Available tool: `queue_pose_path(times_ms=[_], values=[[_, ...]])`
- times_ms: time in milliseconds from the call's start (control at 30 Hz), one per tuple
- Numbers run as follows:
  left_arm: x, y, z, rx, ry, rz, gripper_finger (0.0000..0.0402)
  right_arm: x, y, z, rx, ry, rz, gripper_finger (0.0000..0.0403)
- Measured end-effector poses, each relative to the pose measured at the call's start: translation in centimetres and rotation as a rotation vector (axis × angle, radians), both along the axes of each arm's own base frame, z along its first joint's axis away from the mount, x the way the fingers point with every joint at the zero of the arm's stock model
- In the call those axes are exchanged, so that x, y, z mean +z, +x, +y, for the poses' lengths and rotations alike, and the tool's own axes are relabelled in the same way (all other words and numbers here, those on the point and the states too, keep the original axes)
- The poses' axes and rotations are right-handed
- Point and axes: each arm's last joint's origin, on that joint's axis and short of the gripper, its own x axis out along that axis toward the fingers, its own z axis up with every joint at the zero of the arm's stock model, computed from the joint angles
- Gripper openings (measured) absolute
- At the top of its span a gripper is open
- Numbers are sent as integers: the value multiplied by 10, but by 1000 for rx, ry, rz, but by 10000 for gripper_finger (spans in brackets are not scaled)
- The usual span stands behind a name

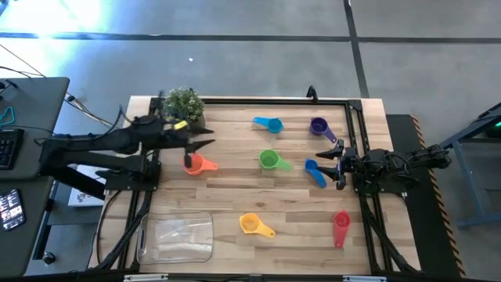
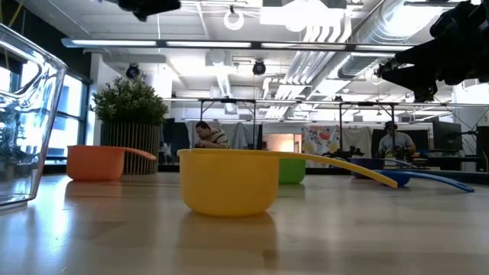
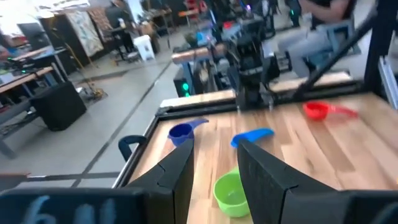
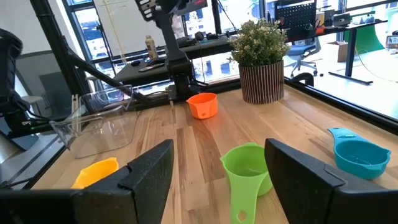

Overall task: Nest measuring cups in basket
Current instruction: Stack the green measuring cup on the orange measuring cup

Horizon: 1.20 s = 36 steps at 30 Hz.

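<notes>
Seven measuring cups lie apart on the wooden table: orange (image 1: 196, 163), green (image 1: 270, 160), light blue (image 1: 270, 124), purple (image 1: 318, 127), dark blue (image 1: 315, 172), yellow (image 1: 252, 225) and red (image 1: 341, 227). The clear basket (image 1: 176, 237) stands at the near left, with no cup in it. My left gripper (image 1: 210, 143) is open and holds nothing, just beyond the orange cup on its far side; its wrist view (image 3: 214, 168) looks over the green cup (image 3: 230, 193). My right gripper (image 1: 329, 153) is open and holds nothing, between the purple and dark blue cups; it also shows in its wrist view (image 4: 217, 180).
A small potted plant (image 1: 184, 103) stands at the far left, close behind my left gripper. A black frame rail (image 1: 356, 125) runs along the table's far and right edges. Bare wood lies between the basket and the yellow cup.
</notes>
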Motion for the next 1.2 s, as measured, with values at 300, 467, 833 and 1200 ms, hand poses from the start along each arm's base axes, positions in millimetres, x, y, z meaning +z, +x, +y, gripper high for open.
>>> queue_pose_path(times_ms=[300, 467, 833, 1200], values=[[-8, 47, 5, -15, 43, 188, 113, 0, 0, 0, 0, 0, 0, 243], [-16, 77, 8, -26, 66, 263, 113, 0, 0, 0, 0, 0, 0, 243], [-43, 135, 14, -47, 92, 407, 113, 0, 0, 0, 0, 0, 0, 243], [-77, 174, 18, -58, 81, 520, 113, 0, 0, 0, 0, 0, 0, 243]])
